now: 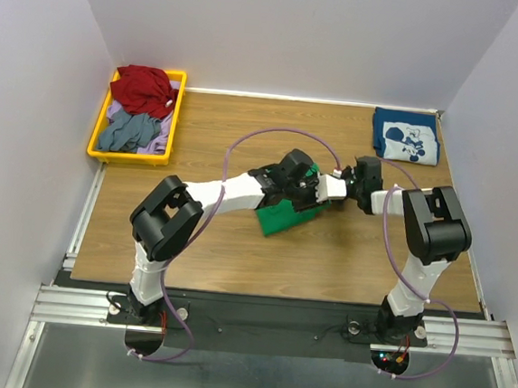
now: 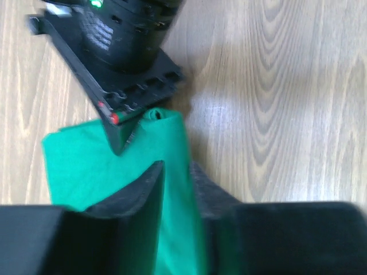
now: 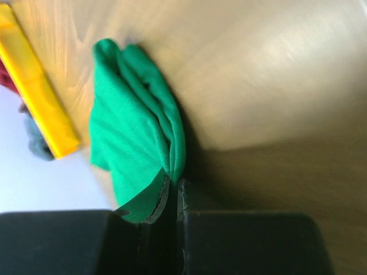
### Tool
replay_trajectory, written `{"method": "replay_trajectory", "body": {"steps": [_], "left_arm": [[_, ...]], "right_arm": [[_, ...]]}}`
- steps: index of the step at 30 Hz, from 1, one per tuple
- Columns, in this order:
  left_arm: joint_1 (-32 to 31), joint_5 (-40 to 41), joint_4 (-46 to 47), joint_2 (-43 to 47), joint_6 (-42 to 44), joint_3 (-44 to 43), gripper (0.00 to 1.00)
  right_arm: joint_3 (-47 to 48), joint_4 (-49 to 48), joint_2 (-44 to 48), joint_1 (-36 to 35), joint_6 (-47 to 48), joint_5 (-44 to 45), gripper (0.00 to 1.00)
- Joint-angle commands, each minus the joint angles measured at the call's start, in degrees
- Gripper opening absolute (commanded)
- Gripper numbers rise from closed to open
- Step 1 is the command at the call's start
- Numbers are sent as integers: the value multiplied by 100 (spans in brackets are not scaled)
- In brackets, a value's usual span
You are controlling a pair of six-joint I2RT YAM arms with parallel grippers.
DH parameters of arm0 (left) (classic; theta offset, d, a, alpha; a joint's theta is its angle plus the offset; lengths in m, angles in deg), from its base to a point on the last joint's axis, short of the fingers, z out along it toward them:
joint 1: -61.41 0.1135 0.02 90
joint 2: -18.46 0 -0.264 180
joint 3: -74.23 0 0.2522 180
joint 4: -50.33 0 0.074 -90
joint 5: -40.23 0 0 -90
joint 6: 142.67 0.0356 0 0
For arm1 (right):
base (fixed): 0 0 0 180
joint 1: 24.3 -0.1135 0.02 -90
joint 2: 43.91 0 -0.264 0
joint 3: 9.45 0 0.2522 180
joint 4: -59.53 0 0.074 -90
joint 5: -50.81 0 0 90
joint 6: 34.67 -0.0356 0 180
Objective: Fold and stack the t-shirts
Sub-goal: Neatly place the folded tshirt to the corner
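Note:
The green t-shirt (image 1: 279,218) lies folded in a small bundle at the middle of the table, and both grippers meet at its far right corner. My right gripper (image 3: 174,183) is shut on the bundle's edge, with the green cloth (image 3: 129,132) bunched at its fingertips. My left gripper (image 2: 176,169) stands with its fingers apart, and a strip of the green t-shirt (image 2: 86,166) runs between them. In the left wrist view the right gripper's black body (image 2: 126,57) comes down onto the same corner. The navy t-shirt (image 1: 405,137) with its white print lies folded at the back right.
A yellow bin (image 1: 95,134) at the back left holds red and grey clothes. White walls close in the table on three sides. Bare wood shows around the green bundle and toward the near edge.

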Motion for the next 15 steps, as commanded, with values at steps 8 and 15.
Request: {"method": "replay_trajectory", "body": {"steps": [8, 15], "left_arm": [[1385, -740, -1052, 1401, -1399, 14, 63], [1808, -459, -964, 1956, -1716, 551, 78]], "right_arm": [[1515, 1218, 362, -31, 3835, 1166, 0], [2446, 1307, -15, 171, 5411, 1625, 1]]}}
